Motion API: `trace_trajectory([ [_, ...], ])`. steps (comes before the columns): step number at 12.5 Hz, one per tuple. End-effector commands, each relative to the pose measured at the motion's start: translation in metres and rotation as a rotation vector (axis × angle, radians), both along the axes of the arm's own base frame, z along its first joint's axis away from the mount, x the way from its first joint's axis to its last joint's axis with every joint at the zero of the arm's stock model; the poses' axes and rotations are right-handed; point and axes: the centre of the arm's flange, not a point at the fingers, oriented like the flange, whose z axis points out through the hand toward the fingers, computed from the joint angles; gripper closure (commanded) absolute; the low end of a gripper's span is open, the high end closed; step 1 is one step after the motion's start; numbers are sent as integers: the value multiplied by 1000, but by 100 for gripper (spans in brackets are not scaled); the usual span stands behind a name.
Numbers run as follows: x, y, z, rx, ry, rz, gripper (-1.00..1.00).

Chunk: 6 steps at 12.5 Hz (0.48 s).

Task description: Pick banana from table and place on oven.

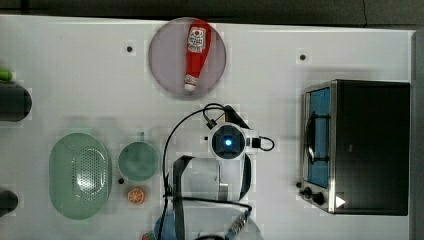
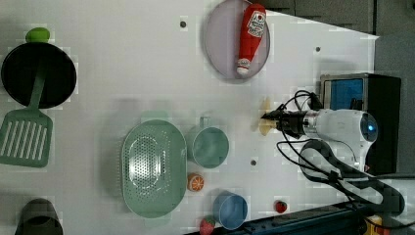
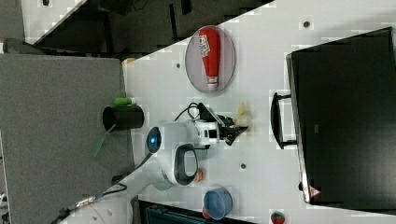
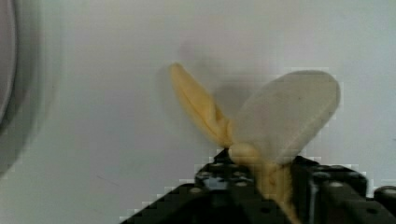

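Note:
The pale cream-yellow banana (image 4: 285, 116) lies on the white table (image 1: 75, 75), its peel flaps splayed, between the grey plate and the oven (image 1: 372, 145). My gripper (image 4: 271, 182) is down at the table and shut on the banana's lower end, with the black fingers pressed against both its sides. From the left view, the banana (image 2: 265, 117) sits at the gripper tip (image 2: 269, 116), left of the oven (image 2: 381, 98). In the right view the banana (image 3: 243, 116) lies just left of the oven door handle (image 3: 278, 121). The oven's black top (image 3: 345, 116) is bare.
A red ketchup bottle (image 1: 197, 52) lies on a grey plate (image 1: 167, 70) behind the arm. A green colander (image 1: 80, 175), green cup (image 1: 137, 161) and orange slice (image 1: 136, 196) are on the top view's left. A black pan (image 2: 39, 73), a spatula (image 2: 27, 137) and a blue cup (image 2: 230, 210) stand further off.

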Motion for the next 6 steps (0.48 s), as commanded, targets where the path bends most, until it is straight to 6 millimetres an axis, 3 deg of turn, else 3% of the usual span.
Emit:
trace_trajectory([
  [1, 12, 0, 48, -4, -73, -2, 47],
  [3, 15, 1, 101, -4, -69, -2, 47],
  [6, 13, 2, 211, -5, -35, -5, 47],
])
